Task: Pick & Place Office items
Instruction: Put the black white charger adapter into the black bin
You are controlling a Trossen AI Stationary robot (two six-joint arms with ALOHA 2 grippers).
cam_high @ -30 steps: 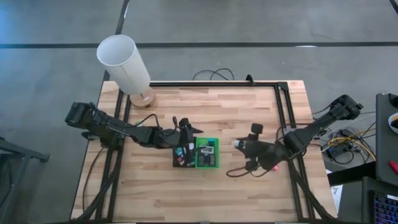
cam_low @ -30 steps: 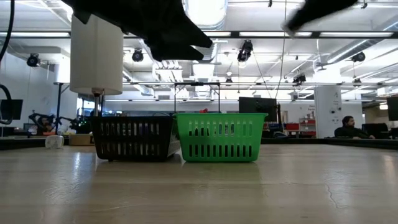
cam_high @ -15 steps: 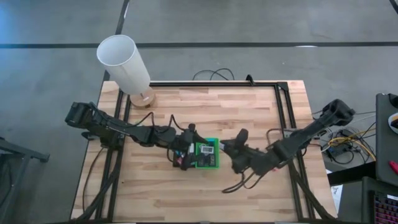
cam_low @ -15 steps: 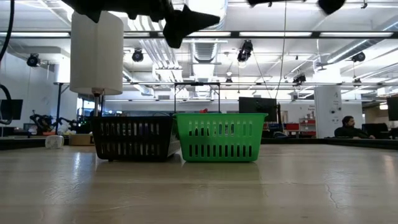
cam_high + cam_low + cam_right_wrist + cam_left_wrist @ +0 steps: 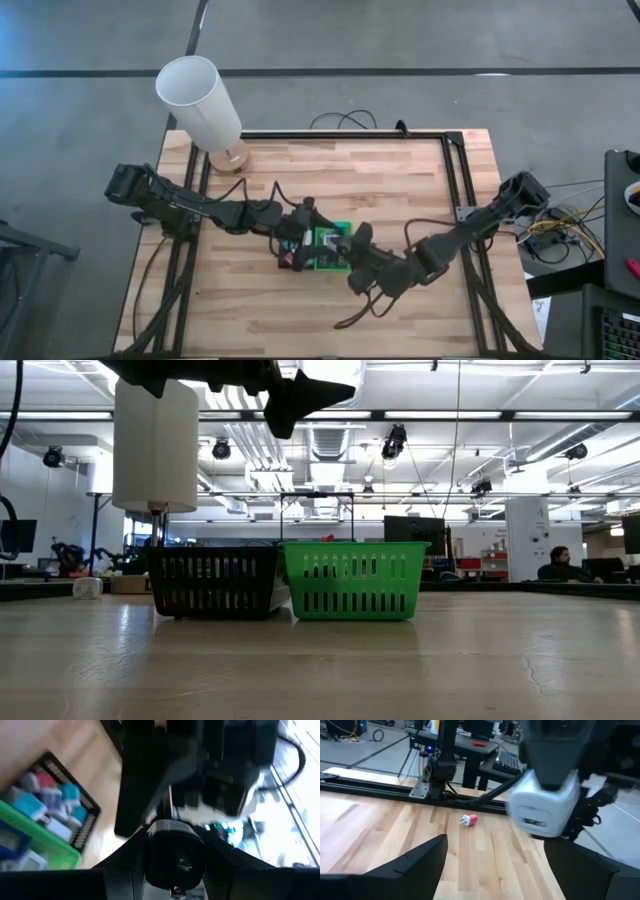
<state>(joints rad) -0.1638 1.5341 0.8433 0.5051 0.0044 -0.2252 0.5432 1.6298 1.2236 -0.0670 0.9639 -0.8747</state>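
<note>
Several tiny teal, pink, purple and white office items fill the black tray (image 5: 55, 805) (image 5: 292, 250), which stands side by side with the green tray (image 5: 331, 250) (image 5: 352, 580). One pink item (image 5: 469, 819) lies alone on the wood. My left gripper (image 5: 495, 845) (image 5: 303, 218) hovers open over the black tray. My right gripper (image 5: 175, 870) (image 5: 352, 240) reaches in from the table's right over the green tray, shut on a blocky USB charger with a white end. My right gripper pinches the blocky USB charger between its two fingers (image 5: 125, 870), one on each side. The item is lifted clear of the table, above the green tray's right side.
A tall white cylinder lamp (image 5: 200, 100) (image 5: 155, 445) stands at the table's far left corner. A black metal frame (image 5: 450, 180) runs along the far and right edges. Bare wood lies near and far of the trays. One person sits in the room beyond (image 5: 560, 565).
My right gripper has travelled from the table's right part toward the left and now sits over the green tray, its arm stretched out. My left gripper shifted slightly over the black tray early on, then kept still.
</note>
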